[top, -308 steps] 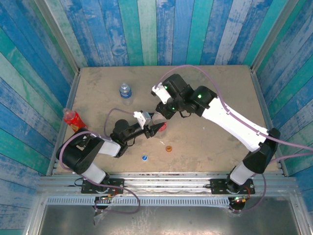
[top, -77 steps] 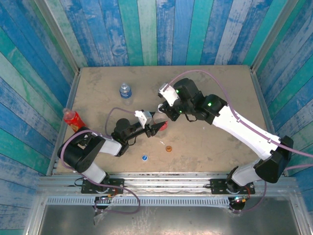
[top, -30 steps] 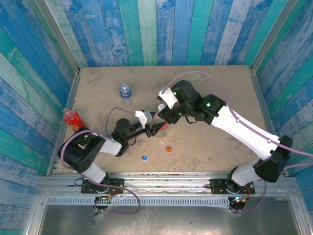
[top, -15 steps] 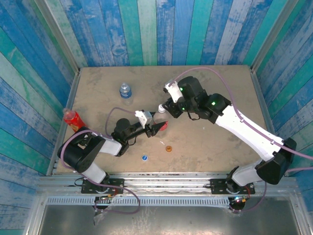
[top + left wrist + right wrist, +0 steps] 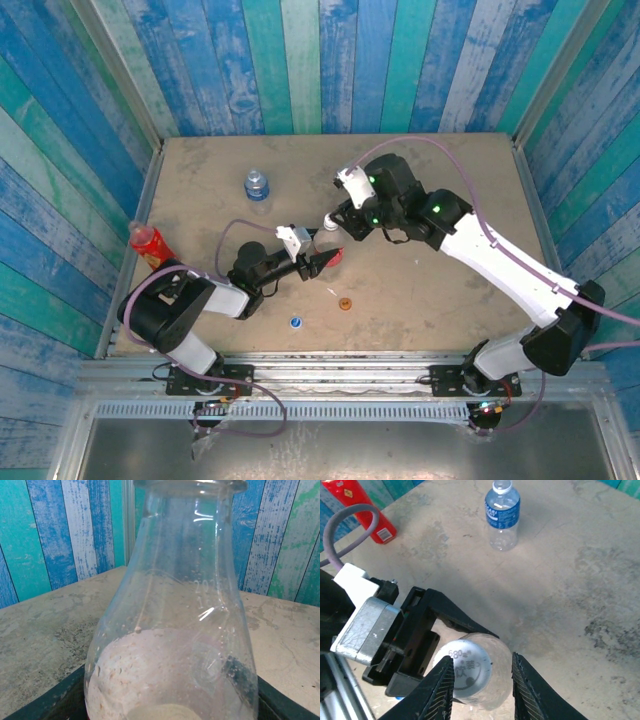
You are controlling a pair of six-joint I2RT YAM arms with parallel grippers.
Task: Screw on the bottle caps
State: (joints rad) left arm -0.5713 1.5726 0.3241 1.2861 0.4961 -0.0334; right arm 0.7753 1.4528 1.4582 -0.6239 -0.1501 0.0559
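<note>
— Where's the red-labelled clear bottle [image 5: 170, 630]?
— Centre of the overhead frame, clamped in our left tool [image 5: 320, 258].
— And the right tool [image 5: 481, 659]?
— Narrow, just short of its white cap [image 5: 466, 671] (not pinching).

Left arm [image 5: 190, 305] lies low, reaching rightward, its pincer [image 5: 322, 257] clamped on a bottle [image 5: 175, 630]. Right arm [image 5: 490, 255] arches over, pincer [image 5: 482, 659] pointing down, fingers [image 5: 444, 685] narrow, just short of the bottle's top.

Right tool [image 5: 482, 658] narrow, just short of white cap [image 5: 467, 672]
</note>
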